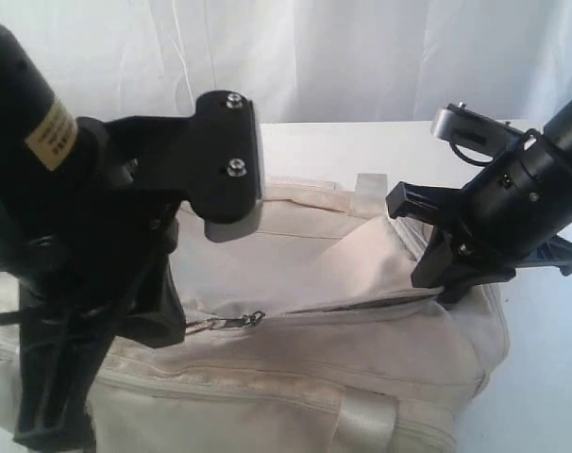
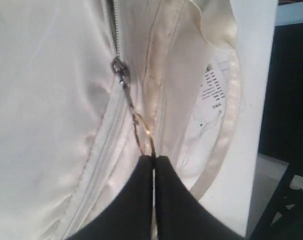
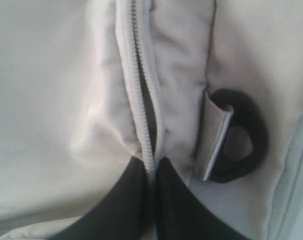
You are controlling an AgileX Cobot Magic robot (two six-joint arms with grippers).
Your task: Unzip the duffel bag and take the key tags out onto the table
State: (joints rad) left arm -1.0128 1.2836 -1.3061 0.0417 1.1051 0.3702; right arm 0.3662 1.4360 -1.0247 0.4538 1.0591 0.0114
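The cream duffel bag [image 1: 305,368] lies on the white table [image 1: 541,377]. My left gripper [image 1: 179,327] is shut on the metal ring [image 2: 143,132] that hangs from the zipper slider [image 2: 117,65]. The slider [image 1: 253,319] sits left of the bag's middle. From there to the right end, the zipper [image 1: 361,304] shows a thin dark gap. My right gripper [image 1: 446,294] is shut on the zipper track [image 3: 141,100] at that right end, where the teeth stand slightly parted. The key tags are hidden.
A black D-ring [image 3: 241,142] on a webbing loop sits beside the right gripper. A white paper tag [image 2: 211,95] lies by a satin strap [image 2: 226,135]. A white curtain [image 1: 361,47] hangs behind the table. A strap handle [image 1: 371,415] lies at the bag's near side.
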